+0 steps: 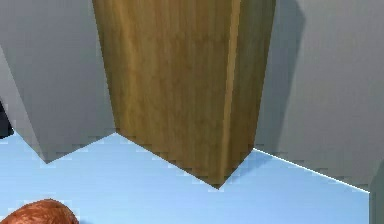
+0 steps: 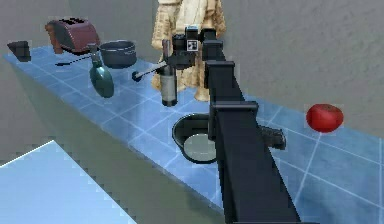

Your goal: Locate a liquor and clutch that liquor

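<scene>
Robot's tool (image 2: pixel 168 66) meets a slim grey bottle (image 2: pixel 170 90), probably the liquor, standing upright on the counter (image 2: pixel 130 115) at the tool's tip; whether anything is held cannot be told; likely slick, breakable glass, best gripped mid-body.

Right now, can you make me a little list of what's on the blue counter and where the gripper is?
counter: blue tiles
toaster: far end, arm side view's left
pot: next to toaster
teal bottle: in front of pot
grey bottle: upright, at the gripper
gripper: by grey bottle; can't tell if it holds anything
bowl: near counter's front edge
red fruit: arm side view's right
</scene>
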Tool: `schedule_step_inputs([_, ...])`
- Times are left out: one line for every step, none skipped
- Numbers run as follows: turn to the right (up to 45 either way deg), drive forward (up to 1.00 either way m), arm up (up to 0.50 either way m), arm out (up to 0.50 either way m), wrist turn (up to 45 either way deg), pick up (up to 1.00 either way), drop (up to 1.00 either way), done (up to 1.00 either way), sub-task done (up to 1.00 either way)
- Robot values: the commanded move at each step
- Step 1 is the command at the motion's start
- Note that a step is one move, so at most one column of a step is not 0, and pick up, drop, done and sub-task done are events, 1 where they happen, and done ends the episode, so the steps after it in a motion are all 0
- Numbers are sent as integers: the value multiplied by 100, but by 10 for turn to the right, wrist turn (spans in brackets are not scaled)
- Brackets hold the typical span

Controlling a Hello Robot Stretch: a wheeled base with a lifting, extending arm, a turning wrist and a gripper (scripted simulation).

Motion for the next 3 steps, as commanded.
schedule_step_inputs([0,0,0,0,210,0,0,0,0])
schedule_step_inputs([0,0,0,0,0,100,0,0,0])
schedule_step_inputs([0,0,0,0,0,0,0,100,0])
